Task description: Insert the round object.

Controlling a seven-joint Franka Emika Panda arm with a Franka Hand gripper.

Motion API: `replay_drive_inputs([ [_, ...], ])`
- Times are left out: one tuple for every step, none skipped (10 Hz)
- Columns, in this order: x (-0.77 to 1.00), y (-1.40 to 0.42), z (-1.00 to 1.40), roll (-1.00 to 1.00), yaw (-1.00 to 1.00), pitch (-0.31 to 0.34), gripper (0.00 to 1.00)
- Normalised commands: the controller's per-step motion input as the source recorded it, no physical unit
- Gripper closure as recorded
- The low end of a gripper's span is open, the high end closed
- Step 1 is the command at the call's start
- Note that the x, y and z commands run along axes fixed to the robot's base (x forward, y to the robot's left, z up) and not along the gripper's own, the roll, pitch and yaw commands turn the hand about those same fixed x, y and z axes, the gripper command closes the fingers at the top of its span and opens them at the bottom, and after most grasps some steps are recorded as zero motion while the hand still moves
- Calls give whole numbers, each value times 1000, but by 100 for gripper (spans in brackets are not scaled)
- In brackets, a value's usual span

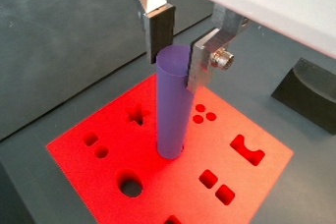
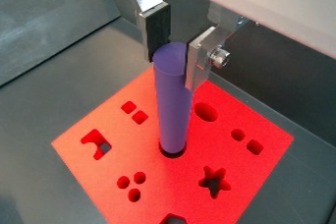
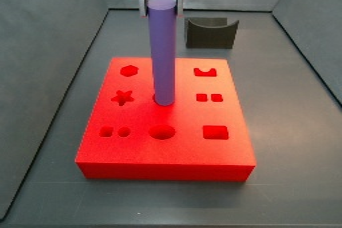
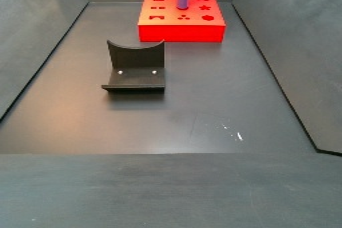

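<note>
We see the tool (image 1: 180,43) above the middle of the red block (image 3: 167,132), its silver fingers (image 2: 199,54) clenched on the top of the round object (image 2: 171,95). This purple peg stands upright, its lower end just above a round hole in the block's centre, as both wrist views and a side view (image 3: 160,52) show. Around it lie other cut-outs: a star, a hexagon, squares and paired dots. The dark fixture (image 4: 134,68) stands on the table (image 4: 201,112), well apart from the block.
</note>
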Motion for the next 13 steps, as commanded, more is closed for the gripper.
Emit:
replay_drive_inputs([
  [0, 0, 0, 0, -14, 0, 100],
  [0, 17, -23, 3, -9, 0, 100],
  [0, 0, -49, 16, 0, 0, 100],
  [0, 63, -100, 21, 0, 0, 100],
  [0, 171, -114, 20, 0, 0, 100],
  [0, 137, -123, 19, 0, 0, 100],
  [0, 40, -154, 11, 0, 0, 100],
  [0, 74, -103, 0, -40, 0, 100],
  [0, 106, 0, 0, -100, 20, 100],
  [0, 86, 0, 0, -106, 0, 100],
  [0, 86, 0, 0, -117, 19, 100],
  [0, 31, 0, 0, -106, 26, 100],
  [0, 23, 0, 0, -103, 11, 100],
])
